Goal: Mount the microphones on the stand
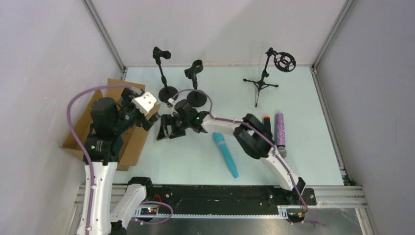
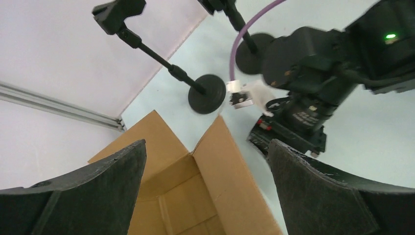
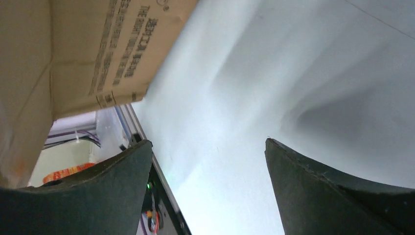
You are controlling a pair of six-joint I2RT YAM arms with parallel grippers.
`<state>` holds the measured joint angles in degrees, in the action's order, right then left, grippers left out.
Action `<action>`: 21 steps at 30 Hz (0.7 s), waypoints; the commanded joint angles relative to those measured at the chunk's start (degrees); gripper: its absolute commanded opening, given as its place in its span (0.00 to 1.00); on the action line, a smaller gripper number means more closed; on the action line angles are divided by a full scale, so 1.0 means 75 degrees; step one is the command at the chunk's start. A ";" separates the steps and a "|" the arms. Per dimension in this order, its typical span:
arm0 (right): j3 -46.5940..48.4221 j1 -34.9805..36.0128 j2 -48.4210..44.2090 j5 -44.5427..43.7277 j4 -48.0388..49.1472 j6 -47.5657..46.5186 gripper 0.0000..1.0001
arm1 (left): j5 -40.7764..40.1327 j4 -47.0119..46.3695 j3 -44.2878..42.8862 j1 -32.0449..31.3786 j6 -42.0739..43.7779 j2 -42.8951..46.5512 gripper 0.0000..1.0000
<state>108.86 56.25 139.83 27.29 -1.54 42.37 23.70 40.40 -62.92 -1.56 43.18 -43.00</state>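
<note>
Left end effector (image 2: 206, 147): fingers spread wide, nothing between them. It hangs over the open cardboard box (image 2: 161, 152) at the left edge of the counter (image 1: 303, 98).

Right end effector (image 3: 208, 147): fingers also spread, empty. The arm reaches across to the left, so the end effector sits low over bare counter just beside the box's right flap. The left wrist view shows it close by.

Light blue mic (image 1: 225, 154): lying flat near the middle of the counter, slanted, closer to the near edge. Nothing touches it.

Purple glitter mic (image 1: 280, 128): lying flat toward the right edge, running far to near.

Black mic (image 1: 266, 119): just left of the purple one, orange-red end toward the far edge. Its body is mostly hidden under the right arm; cannot tell whether the two mics touch.

Two round-base stands (image 1: 165, 78) with clips stand upright near the far edge, left of centre. Tripod stand (image 1: 266, 76) with a ring mount stands toward the far right corner. None of the three holds a mic.
</note>
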 commanded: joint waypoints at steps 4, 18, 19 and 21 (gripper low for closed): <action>-0.2769 -0.0352 -0.3622 -0.0844 -0.0352 -0.1129 0.91 | 0.0259 -0.0257 -0.1520 0.0074 -0.2642 -0.0645 0.98; -0.6030 0.0143 -0.5566 -0.3146 -0.1990 -0.1327 0.84 | 0.0637 -0.1147 -0.2923 0.0127 -0.1805 -0.3461 0.98; -0.6100 0.0168 -0.5618 -0.3316 -0.2047 -0.1364 0.83 | 0.0666 -0.1158 -0.3266 0.0132 -0.1666 -0.3651 0.98; -0.6160 0.0200 -0.5805 -0.3501 -0.2152 -0.1413 0.83 | 0.0628 -0.1157 -0.3886 0.0143 -0.1217 -0.4259 0.98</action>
<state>62.54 57.58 101.19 7.16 -15.66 33.39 25.96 33.93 -83.70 -0.97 26.59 -70.61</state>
